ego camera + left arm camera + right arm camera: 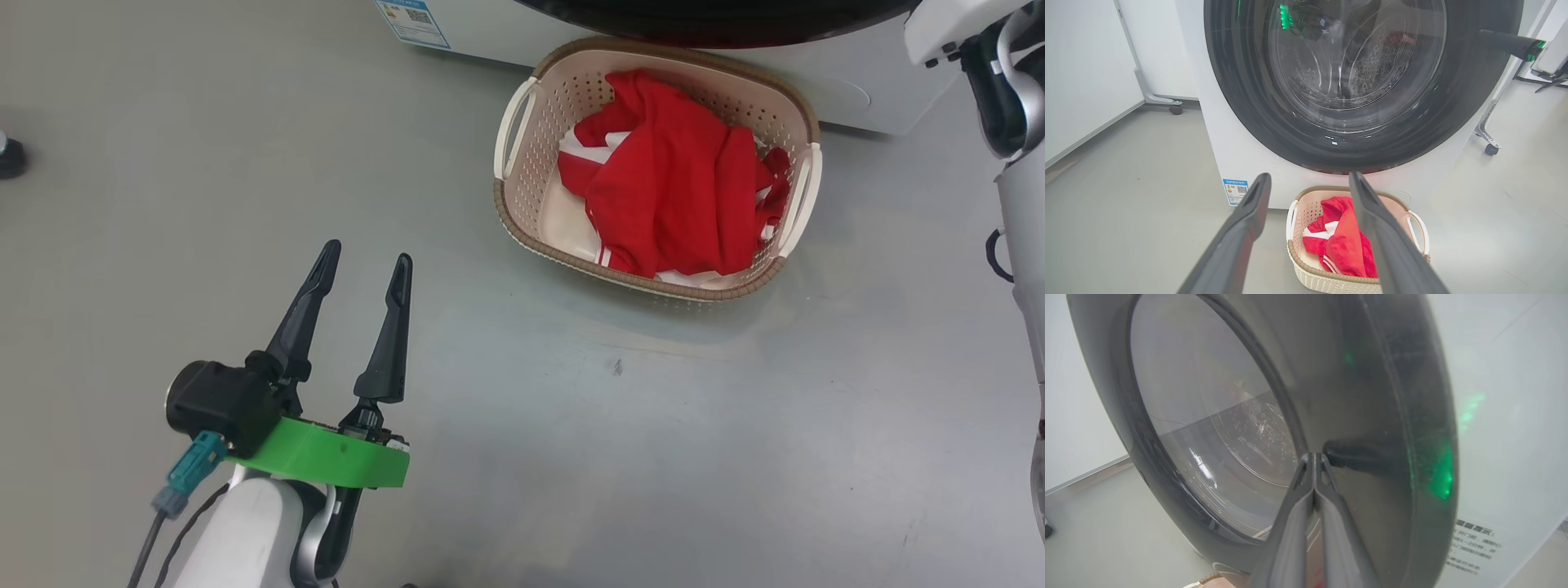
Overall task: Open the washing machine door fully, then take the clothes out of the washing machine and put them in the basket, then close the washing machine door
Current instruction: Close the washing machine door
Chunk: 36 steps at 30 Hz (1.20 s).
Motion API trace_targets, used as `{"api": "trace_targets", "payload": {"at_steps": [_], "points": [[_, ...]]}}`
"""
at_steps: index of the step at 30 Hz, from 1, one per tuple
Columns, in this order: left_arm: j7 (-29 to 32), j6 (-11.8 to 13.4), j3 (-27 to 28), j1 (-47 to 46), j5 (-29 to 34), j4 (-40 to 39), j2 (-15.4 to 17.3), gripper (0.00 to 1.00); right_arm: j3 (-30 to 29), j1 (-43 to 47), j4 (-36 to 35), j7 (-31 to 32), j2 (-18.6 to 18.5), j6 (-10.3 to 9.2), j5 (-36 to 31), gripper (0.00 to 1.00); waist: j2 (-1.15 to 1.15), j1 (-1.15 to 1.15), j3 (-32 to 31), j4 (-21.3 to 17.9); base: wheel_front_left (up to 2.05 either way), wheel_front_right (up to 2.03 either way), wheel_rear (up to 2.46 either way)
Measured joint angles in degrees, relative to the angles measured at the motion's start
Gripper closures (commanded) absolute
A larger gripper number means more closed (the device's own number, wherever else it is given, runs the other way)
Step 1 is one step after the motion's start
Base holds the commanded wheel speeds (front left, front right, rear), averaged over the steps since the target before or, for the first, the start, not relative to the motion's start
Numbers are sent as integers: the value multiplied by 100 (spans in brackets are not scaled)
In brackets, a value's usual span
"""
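The left gripper (366, 253) hangs low over the bare grey floor (571, 425), its two dark fingers spread wide with nothing between them. It points toward the basket (547, 106) from well short of it.

Beyond it, the cream basket stands on the floor just in front of the washing machine (1241, 155), below the door. The clothes (669, 188) lie heaped inside the basket, red with white stripes, filling most of it.

Behind the basket, the washing machine door (1241, 81) looks shut against the white front, with the steel drum visible through its glass bowl. A small blue label (412, 20) sits at the machine's lower corner.

Up at the door's right side, the right gripper (1312, 457) has its fingers pressed together, gripping nothing. Its tips rest at the glossy black ring and meet their own dark reflection.
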Motion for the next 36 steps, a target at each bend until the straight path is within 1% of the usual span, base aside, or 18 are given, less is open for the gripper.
{"api": "trace_targets", "payload": {"at_steps": [8,10,12,15,23,27,31,36], "points": [[0,-8,7,-22,5,40,-25,0,-102,-202,294,-201,-40,-12,-12,100,0,0,20,52,0,0,0],[-1,-53,9,-27,5,45,-30,0,-116,-226,374,-244,-62,-13,-34,100,0,0,11,64,0,0,0],[-1,-55,8,-29,5,60,-32,0,-118,-274,457,-298,-70,-56,-42,100,0,0,7,71,0,0,0],[-1,-57,4,-55,8,78,-37,0,-119,-317,559,-345,-71,-63,-42,100,0,0,-2,80,0,0,0],[-1,-58,64,-87,42,164,-54,0,21,-294,834,-611,-36,-56,-56,100,1,0,-67,43,0,0,0],[-1,-58,152,-86,49,183,-56,0,162,-132,880,-784,92,-47,-57,100,1,0,-148,-15,0,0,0],[-1,-57,257,-82,99,194,-57,0,274,269,878,-909,330,-1,-37,100,1,0,-241,-146,0,0,0],[-1,-57,349,-80,205,223,-57,0,333,647,761,-1001,410,3,19,100,1,0,-342,-318,0,0,0]]}}
